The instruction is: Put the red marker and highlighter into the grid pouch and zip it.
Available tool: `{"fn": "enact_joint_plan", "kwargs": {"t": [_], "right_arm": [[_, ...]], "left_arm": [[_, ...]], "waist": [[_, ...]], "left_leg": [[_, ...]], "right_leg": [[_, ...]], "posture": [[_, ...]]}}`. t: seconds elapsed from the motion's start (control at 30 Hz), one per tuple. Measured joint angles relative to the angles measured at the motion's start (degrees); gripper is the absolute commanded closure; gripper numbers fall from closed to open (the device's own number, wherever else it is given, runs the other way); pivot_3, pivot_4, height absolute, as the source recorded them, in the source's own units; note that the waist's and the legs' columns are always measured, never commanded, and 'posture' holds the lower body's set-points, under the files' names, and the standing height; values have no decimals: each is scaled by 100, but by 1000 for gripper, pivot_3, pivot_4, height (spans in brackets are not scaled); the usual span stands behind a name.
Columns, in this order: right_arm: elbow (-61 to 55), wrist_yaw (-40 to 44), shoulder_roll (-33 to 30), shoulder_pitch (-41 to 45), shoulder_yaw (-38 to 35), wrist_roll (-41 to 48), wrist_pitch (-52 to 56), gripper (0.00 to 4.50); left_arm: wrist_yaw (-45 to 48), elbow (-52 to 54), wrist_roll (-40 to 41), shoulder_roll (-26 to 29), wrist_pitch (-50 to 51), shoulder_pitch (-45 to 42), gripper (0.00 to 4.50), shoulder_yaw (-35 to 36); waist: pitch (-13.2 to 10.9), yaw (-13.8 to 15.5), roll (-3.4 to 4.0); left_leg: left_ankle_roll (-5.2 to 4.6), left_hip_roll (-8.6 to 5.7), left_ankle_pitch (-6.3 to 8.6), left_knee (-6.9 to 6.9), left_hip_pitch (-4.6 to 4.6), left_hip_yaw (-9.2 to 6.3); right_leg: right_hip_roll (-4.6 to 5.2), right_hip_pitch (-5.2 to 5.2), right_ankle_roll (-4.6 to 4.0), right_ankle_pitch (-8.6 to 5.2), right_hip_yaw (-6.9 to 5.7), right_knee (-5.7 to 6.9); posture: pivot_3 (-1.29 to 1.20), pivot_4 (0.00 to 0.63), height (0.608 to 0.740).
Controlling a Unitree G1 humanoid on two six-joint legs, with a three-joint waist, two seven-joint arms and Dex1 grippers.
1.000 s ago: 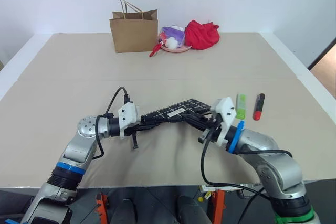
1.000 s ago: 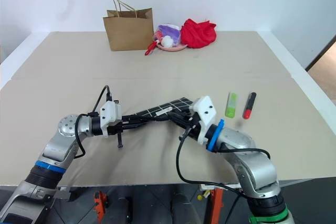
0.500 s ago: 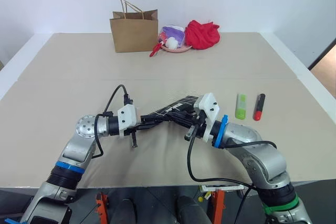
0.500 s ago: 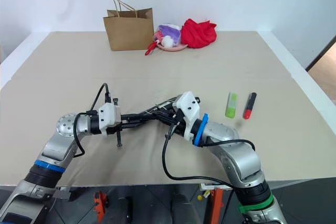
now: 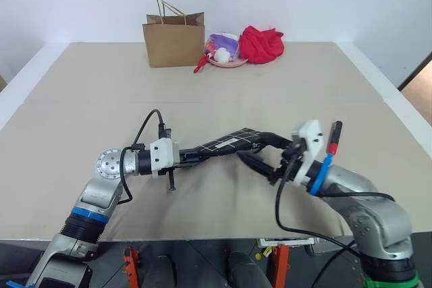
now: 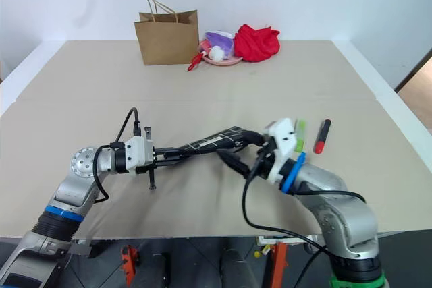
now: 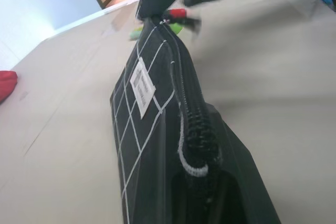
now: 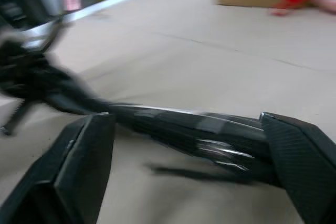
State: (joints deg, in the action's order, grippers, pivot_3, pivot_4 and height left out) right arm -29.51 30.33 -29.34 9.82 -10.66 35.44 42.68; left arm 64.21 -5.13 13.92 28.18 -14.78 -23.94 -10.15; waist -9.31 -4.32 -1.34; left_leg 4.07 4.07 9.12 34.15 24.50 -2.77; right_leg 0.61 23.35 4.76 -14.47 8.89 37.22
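Observation:
My left gripper (image 5: 185, 156) is shut on the left end of the grid pouch (image 5: 226, 144) and holds it off the table, zipper edge (image 7: 187, 109) up. Its white label (image 7: 142, 81) faces the left wrist camera. My right gripper (image 5: 252, 148) stands open at the pouch's right end. One finger (image 8: 79, 166) is on each side, and the pouch (image 8: 173, 124) lies across the gap beyond them. The red marker (image 5: 333, 138) lies on the table to the right, just past my right wrist. Beside it, the lime-green highlighter (image 6: 300, 127) peeks out behind that wrist.
At the table's far edge stand a brown paper bag (image 5: 173, 38), a pink plate (image 5: 227, 63) with purple and white things, and a red cloth bundle (image 5: 260, 44). A small red object (image 5: 199, 66) lies in front of the plate. The table (image 5: 94, 112) drops off on both sides.
My right gripper was shut at the pouch, slid left along it, then drew back to the right and opened. The left gripper kept its hold in place.

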Motion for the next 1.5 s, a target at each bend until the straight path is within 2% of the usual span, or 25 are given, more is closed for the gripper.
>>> {"fn": "enact_joint_plan", "kwargs": {"t": [0.2, 0.37, 0.5, 0.67, 0.9, 1.0, 1.43, 1.5], "right_arm": [[1012, -1216, -26, 515, -374, -907, -148, 21], [1661, -1898, 206, 600, -45, -1764, -432, 21], [1862, -2075, 431, 471, 116, -2077, -572, 21], [1579, -1954, 649, 394, 60, -1902, -580, 21], [490, -1197, 777, 350, -407, -522, -400, 21], [137, -925, 729, 225, -332, -78, -237, 21], [265, -806, 709, 164, 101, 26, -124, 21], [304, -798, 699, 247, 114, 26, -130, 532]], "left_arm": [[167, 2, 89, 76, -128, 5, 4500, 7], [232, -80, 127, 144, -267, -14, 4500, 118], [216, -156, 122, 144, -293, -26, 4500, 124], [117, -206, 115, 139, -262, -28, 4500, 130], [-170, -196, -84, 31, -124, -28, 4500, 109], [-325, -134, -160, -64, -27, -28, 4500, 97], [-465, 128, -243, -64, 98, 84, 4500, 82], [-463, 131, -251, -64, 98, 85, 4500, 78]], "waist": [[0, -18, 1], [0, -15, 1], [-1, -13, 2], [-2, -14, 3], [-2, -13, 3], [-2, -13, 3], [-2, -15, 3], [-2, -14, 3]], "left_leg": [[-4, 0, -3, 1, -7, 2], [-5, 0, -1, -8, -2, 2], [-13, 0, 4, -15, 1, 1], [-14, 0, 5, -16, 1, 0], [-14, 0, 5, -14, 0, -3], [-14, -1, 5, -14, -1, -4], [-14, 0, 4, -13, -1, -3], [-14, 0, 4, -13, -2, -3]], "right_leg": [[0, 0, -6, 9, 0, 0], [0, 2, 2, -1, 0, 0], [0, 4, 21, 0, 0, 0], [0, 4, 20, -1, -1, 0], [0, 1, 13, -2, -1, 0], [0, 0, 11, -4, -1, 0], [0, 2, 2, -6, -1, 0], [0, 1, 2, -6, -2, 0]], "posture": [[0, 150, 740], [0, 150, 740], [0, 150, 740], [0, 150, 740], [0, 150, 740], [0, 150, 740], [0, 150, 740], [0, 150, 740]]}}
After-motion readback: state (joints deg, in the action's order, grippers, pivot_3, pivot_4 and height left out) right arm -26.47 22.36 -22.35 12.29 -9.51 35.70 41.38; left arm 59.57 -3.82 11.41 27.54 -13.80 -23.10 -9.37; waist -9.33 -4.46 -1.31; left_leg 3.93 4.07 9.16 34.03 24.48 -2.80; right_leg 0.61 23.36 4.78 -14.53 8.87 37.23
